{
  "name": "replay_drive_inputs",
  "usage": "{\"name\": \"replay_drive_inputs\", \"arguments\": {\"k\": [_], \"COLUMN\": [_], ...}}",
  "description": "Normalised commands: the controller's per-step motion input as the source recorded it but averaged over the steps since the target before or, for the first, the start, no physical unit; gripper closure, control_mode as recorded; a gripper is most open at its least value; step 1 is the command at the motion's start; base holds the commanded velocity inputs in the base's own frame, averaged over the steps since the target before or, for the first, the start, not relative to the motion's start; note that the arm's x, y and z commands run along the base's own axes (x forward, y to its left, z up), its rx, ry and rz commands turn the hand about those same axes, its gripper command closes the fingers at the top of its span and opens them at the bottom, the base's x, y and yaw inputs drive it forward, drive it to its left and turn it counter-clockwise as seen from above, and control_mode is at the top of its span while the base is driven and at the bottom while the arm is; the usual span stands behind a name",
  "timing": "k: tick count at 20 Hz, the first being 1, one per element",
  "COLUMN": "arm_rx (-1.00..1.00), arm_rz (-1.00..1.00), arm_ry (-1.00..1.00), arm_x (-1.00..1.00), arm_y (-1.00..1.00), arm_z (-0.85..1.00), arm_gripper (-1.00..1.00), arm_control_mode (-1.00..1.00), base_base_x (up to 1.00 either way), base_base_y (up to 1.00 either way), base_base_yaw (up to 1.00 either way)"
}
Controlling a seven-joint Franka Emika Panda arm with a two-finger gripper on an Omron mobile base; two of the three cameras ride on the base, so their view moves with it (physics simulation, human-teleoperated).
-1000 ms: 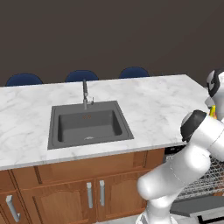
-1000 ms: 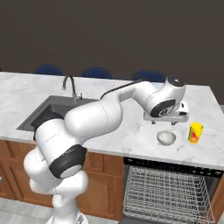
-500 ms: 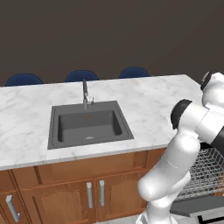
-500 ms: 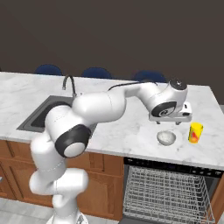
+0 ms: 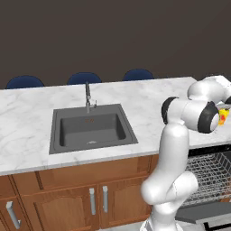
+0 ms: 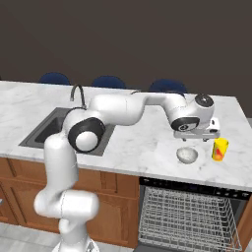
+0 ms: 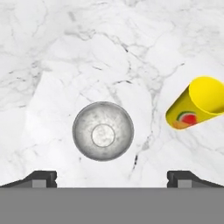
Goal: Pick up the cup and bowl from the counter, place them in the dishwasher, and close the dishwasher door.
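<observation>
— On the white grey-veined marble counter (image 6: 147, 142), right of the dark grey inset sink (image 6: 44, 130): what is listed?

— One small shallow round white-grey bowl (image 6: 187, 155), upright; one small bright yellow cup (image 6: 219, 149) with a reddish mark, just beside it, apart.

— And the white arm's two-finger gripper (image 7: 111, 177)?

— It hangs above the bowl, fingertips (image 7: 41, 177) spread wide, holding nothing.

— Below the counter?

— The dishwasher (image 6: 187, 216), its grey wire rack showing, door down.
</observation>
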Motion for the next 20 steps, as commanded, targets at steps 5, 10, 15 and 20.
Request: {"name": "replay_drive_inputs", "arguments": {"k": [5,10,15,20], "arm_rx": [0.04,0.05,0.03,0.00], "arm_rz": [0.00,0.00,0.00,0.00], "arm_ry": [0.00,0.00,0.02,0.02], "arm_x": [0.31,0.37,0.42,0.30], "arm_y": [-0.31,-0.26,-0.20,-0.11], "arm_z": [-0.03,0.00,-0.13,-0.29], "arm_gripper": [-1.00,-1.00,-1.00,-1.00], "arm_control_mode": [-1.00,-1.00,-1.00,-1.00], "base_base_x": [0.00,0.00,0.00,0.00], "base_base_y": [0.00,0.00,0.00,0.00], "base_base_yaw": [0.00,0.00,0.00,0.00]}}
